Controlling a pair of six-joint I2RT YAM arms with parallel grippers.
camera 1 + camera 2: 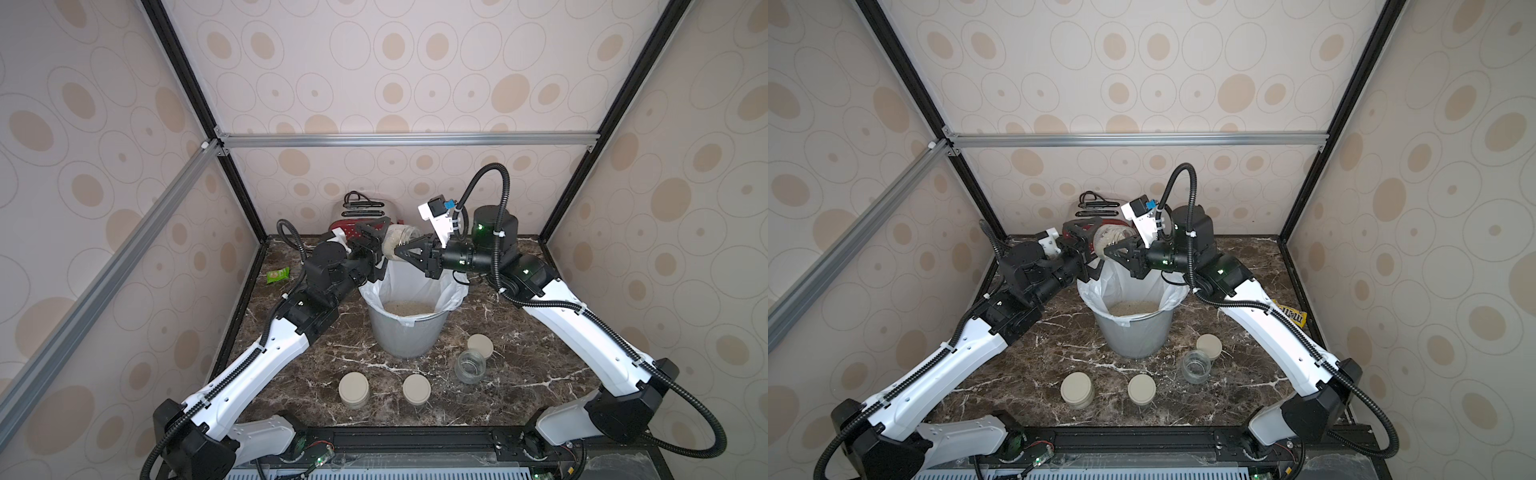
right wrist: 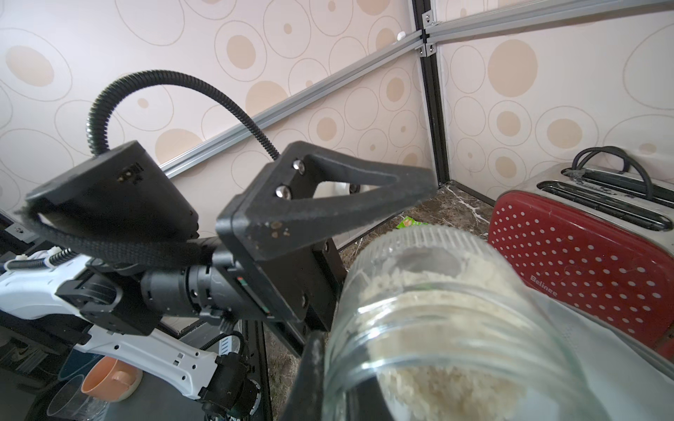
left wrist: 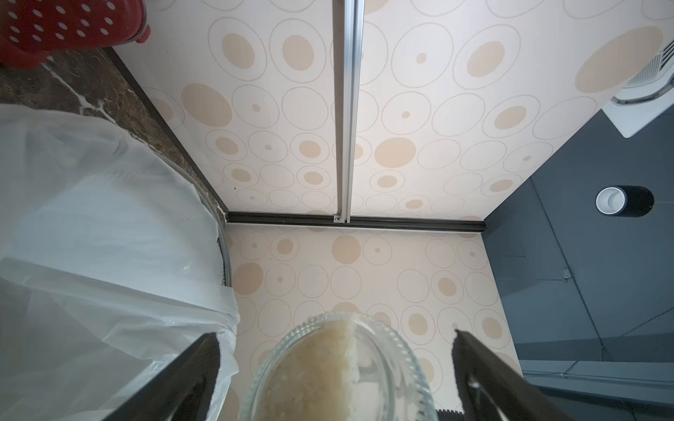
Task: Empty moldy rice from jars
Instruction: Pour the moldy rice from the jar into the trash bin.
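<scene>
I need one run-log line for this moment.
step: emptying jar | right gripper: shut on jar, tipped above bin | left gripper: open, astride jar | rice: some in jar, some in bin

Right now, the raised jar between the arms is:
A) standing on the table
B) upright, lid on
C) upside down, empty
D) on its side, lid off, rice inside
D: the held jar lies on its side in the air with its mouth open, and the right wrist view shows moldy rice inside it.
</scene>
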